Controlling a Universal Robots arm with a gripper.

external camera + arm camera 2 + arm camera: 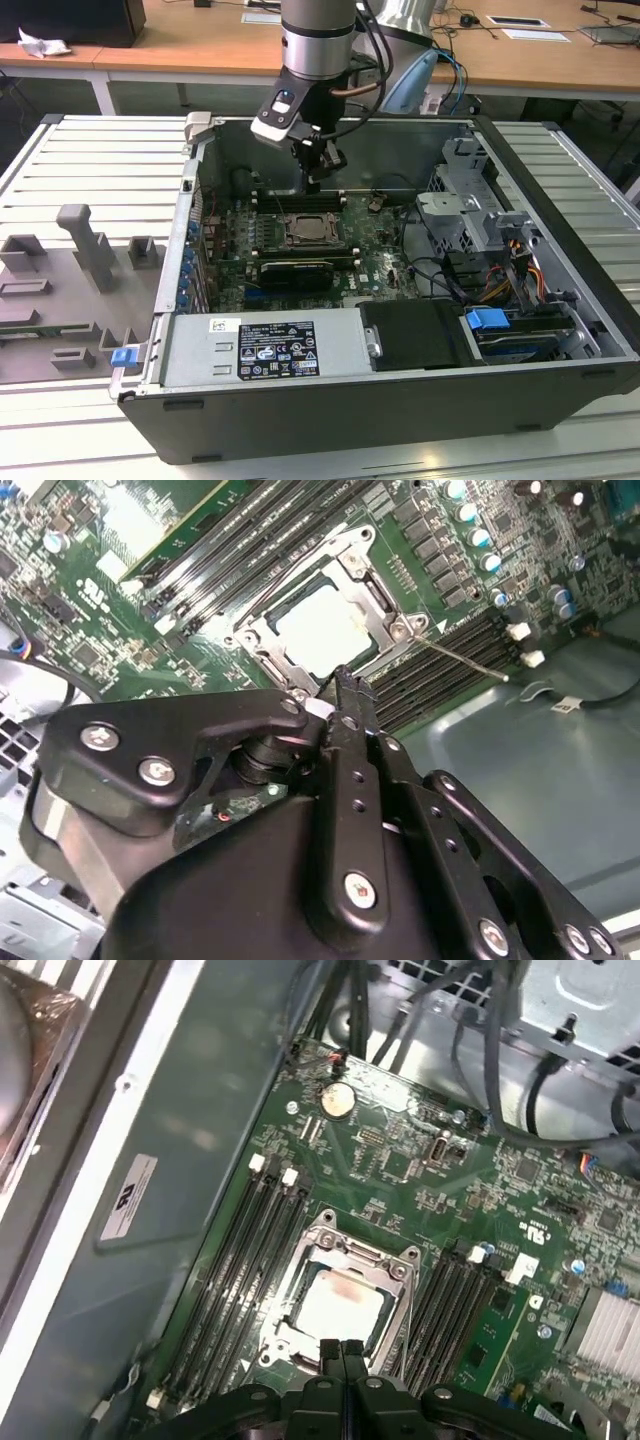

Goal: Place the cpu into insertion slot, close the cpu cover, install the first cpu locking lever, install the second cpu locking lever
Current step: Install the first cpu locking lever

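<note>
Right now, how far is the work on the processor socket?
Done: the square silvery-beige cpu lies in the dark metal-rimmed insertion slot, and the thin silvery cpu cover looks folded flat around it. In hand: the black gripper, shut and empty, hangs at the slot's edge. Left: one thin wire lever sticks out over the long memory slots, seemingly unlatched; the other I cannot judge.

I see an open computer case (350,420) on the slatted desk (90,150), with grey fixtures (85,250) at the exterior view's left. Inside, a labelled power supply (260,345) lies near a black expansion card (290,272). A coin battery (338,1100) sits near the memory slots (240,1260).
</note>
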